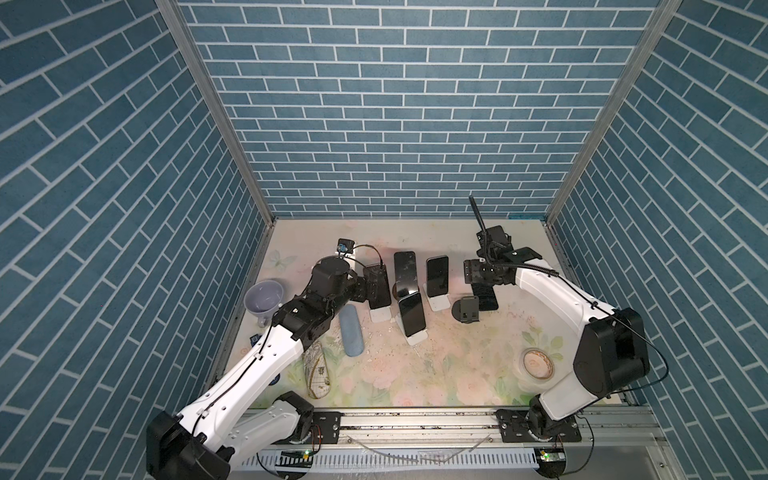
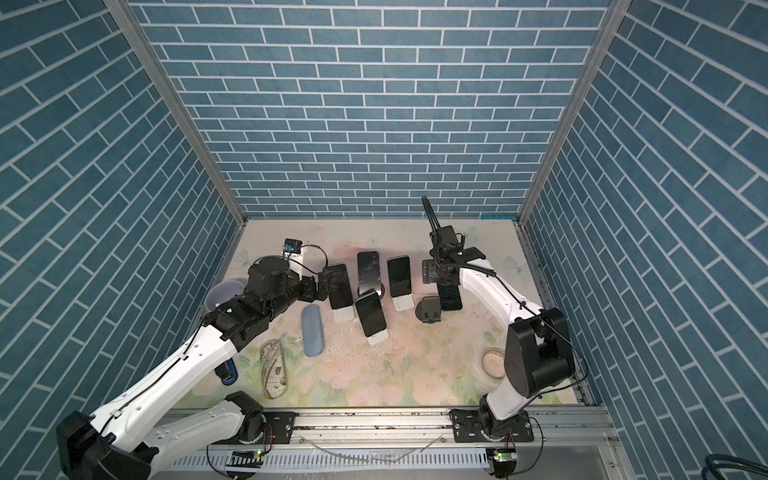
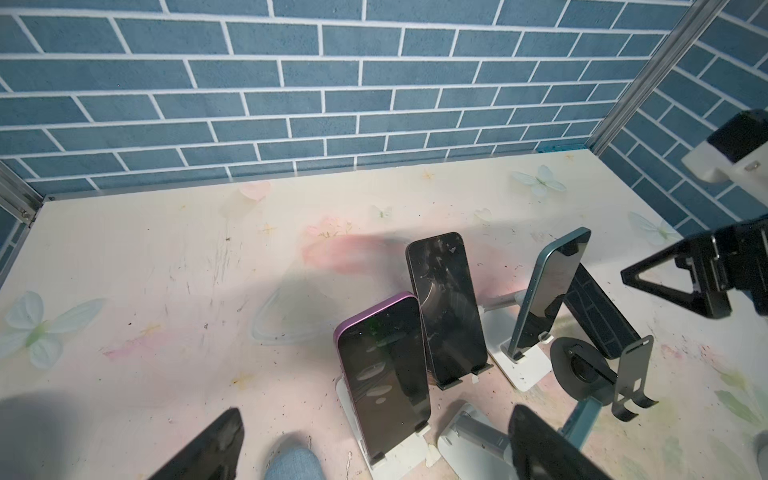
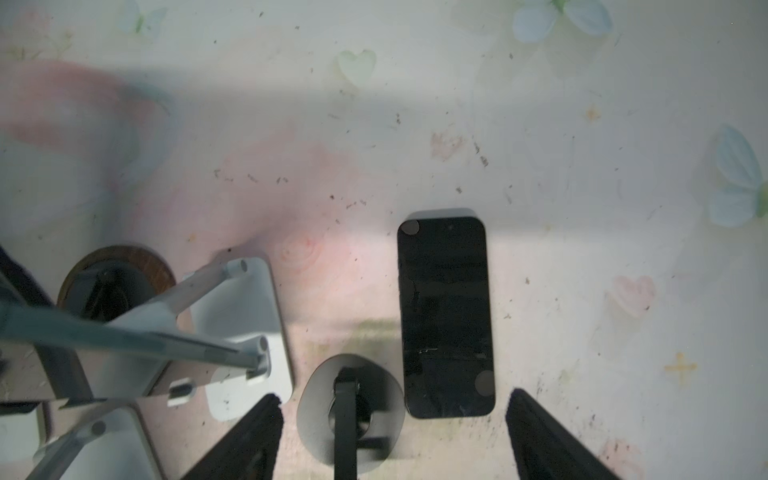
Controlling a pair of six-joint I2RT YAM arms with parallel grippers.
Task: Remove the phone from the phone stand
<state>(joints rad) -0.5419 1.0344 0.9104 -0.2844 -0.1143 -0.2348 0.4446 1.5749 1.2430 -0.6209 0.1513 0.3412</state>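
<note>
While one dark phone [image 4: 446, 316] lies flat, screen up, on the table [image 4: 582, 166] just beside an empty black stand [image 4: 351, 409], four other phones sit propped on stands.

Flat phone: right half of the table, roughly midway between the back and front edges, on the stand's side facing the right edge. Whether it touches the stand's round base, cannot tell. The stand's cradle holds nothing.

Right gripper [image 4: 392, 395]: hangs above the flat phone and the black stand, fingers spread, nothing between them.

Left gripper [image 3: 376, 411]: fingers spread fully, empty, facing the purple phone [image 3: 382, 365]. That phone leans on its white stand [image 3: 399, 457], the one of the group nearest the table's left edge. In both top views the gripper sits just beside it; contact unclear.

Also propped:
- scratched black phone [image 3: 446, 307], toward the back edge
- teal-edged phone [image 3: 548, 291], on a white stand
- front phone [image 1: 411, 316], nearest the front edge

Judgement: if the task means the black stand's phone, it looks complete, with the phone off the stand and lying free of any grip. If every stand is to be cleared, one of five is done and four are left. The left arm's position suggests the purple phone is next, with the grasp not yet made.
</note>
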